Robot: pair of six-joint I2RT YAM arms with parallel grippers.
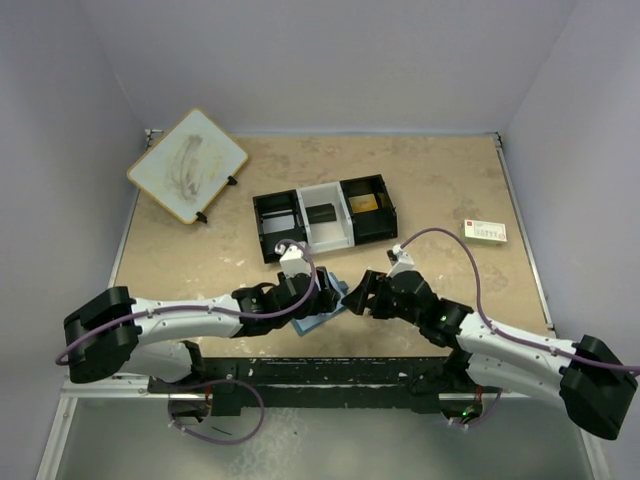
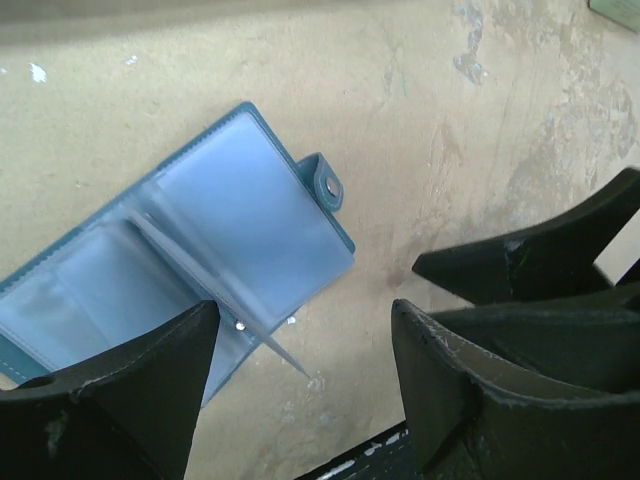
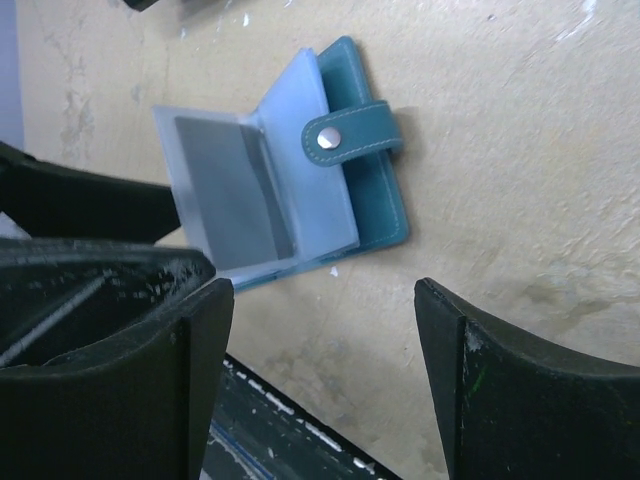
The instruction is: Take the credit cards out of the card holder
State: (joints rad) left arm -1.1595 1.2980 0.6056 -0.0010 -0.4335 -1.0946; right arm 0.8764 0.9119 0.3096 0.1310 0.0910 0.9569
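Note:
The blue card holder [image 1: 327, 305] lies open on the tan table between my two grippers. In the left wrist view the card holder [image 2: 190, 250] shows pale plastic sleeves and its snap tab [image 2: 328, 187], with one sleeve leaf standing on edge. In the right wrist view the card holder [image 3: 345, 200] has a raised sleeve with a grey flat shape [image 3: 225, 190] inside, possibly a credit card. My left gripper [image 2: 305, 375] is open over the holder, holding nothing. My right gripper [image 3: 325, 350] is open just right of the holder, also holding nothing.
A black-and-white three-compartment tray [image 1: 272, 215] stands behind, with a dark card [image 1: 322, 213] in its middle and a yellow item [image 1: 362, 203] on its right. A white printed card [image 1: 485, 232] lies far right. A tilted white board [image 1: 188, 165] stands back left. The table's black front rail [image 1: 330, 372] runs close below the grippers.

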